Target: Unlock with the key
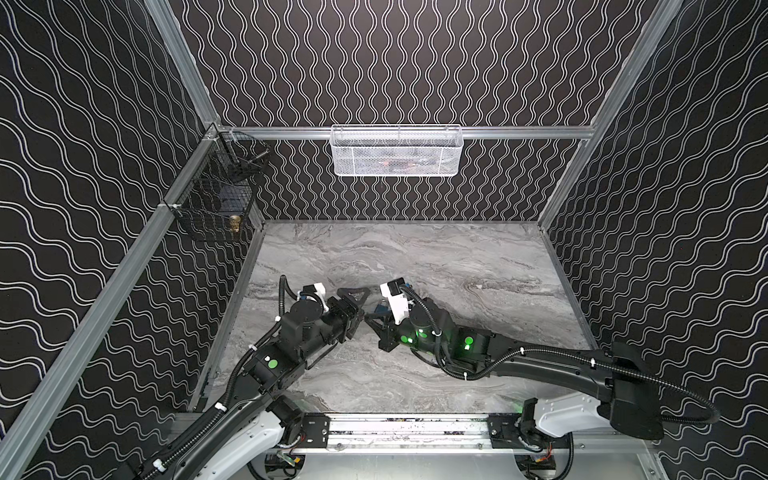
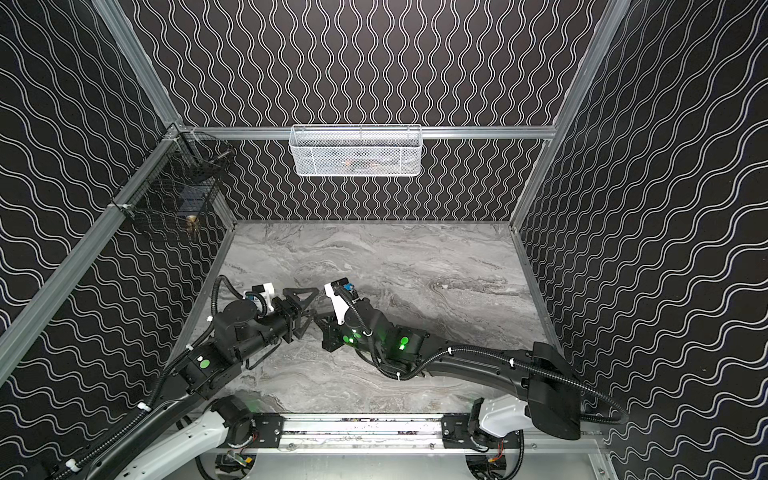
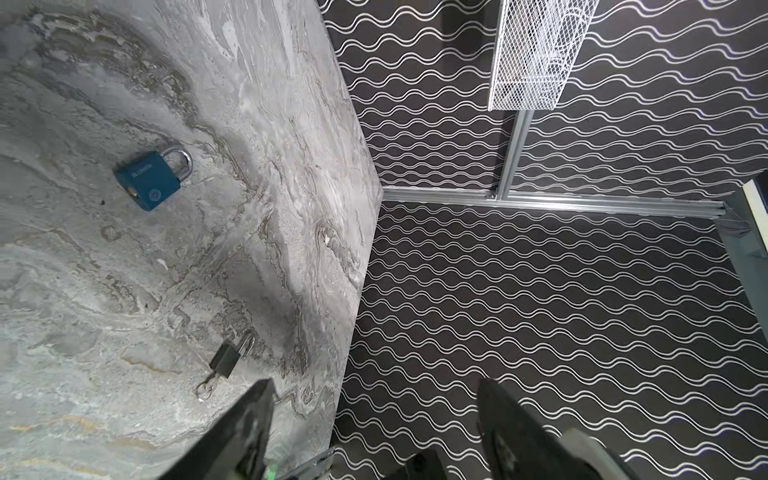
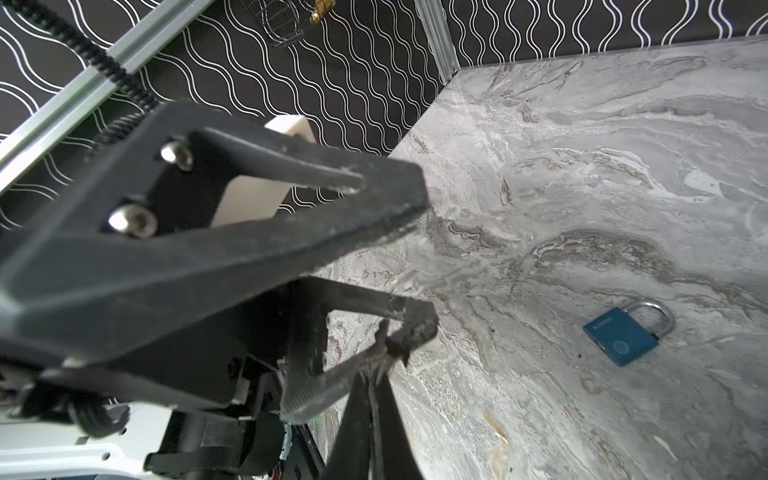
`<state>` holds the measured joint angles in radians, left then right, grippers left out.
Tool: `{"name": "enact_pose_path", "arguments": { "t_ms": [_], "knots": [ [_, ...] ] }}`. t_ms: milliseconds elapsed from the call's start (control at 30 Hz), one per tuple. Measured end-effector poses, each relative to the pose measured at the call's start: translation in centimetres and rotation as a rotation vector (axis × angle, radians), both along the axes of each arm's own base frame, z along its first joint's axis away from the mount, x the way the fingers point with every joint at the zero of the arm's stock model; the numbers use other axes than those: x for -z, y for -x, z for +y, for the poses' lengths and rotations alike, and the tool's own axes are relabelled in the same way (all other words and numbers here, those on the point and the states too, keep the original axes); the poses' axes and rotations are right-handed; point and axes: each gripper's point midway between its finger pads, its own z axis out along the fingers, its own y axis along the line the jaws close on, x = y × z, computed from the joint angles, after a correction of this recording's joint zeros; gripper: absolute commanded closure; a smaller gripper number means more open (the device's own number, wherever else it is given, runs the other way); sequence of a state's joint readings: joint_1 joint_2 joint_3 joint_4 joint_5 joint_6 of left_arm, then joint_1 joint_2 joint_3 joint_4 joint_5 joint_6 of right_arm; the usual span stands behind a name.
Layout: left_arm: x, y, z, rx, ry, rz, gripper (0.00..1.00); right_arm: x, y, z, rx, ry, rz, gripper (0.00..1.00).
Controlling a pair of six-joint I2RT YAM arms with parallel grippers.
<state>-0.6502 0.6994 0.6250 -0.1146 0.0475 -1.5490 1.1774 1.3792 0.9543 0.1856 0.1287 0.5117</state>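
One blue padlock — lettering illegible.

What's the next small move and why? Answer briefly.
Probably close the left gripper on the small piece at the shut right gripper's tip: the grippers meet tip to tip, left jaws open, likely a handover. Whether that's the key, I can't tell. The blue padlock lies untouched.

1. Black jointed arms, white base shells.
2. Ribbed black cables, clipped with white zip ties.
3. Round green lights on joints.
4. White wrist camera housings.
5. Scuffed triangular black fingers, two silver screws.
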Motion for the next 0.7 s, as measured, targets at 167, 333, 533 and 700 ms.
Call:
{"name": "enact_pose_path", "arguments": {
  "t_ms": [167,333,533,700],
  "knots": [
    [0.3,0.0,0.2,-0.012,-0.005,0.007,0.39,0.0,0.2,-0.4,0.002,-0.005,-0.003,1.0],
    [0.6,0.0,0.3,-0.017,-0.004,0.022,0.52,-0.4,0.2,-0.6,0.008,-0.017,-0.011,1.0],
    [1.1,-0.1,0.2,-0.018,-0.01,0.036,0.64,-0.5,0.2,-0.5,0.007,-0.019,-0.017,1.0],
    [1.1,-0.1,0.2,-0.019,-0.008,0.038,0.74,-0.6,0.1,-0.6,0.013,-0.019,-0.023,1.0]
  ]
}}
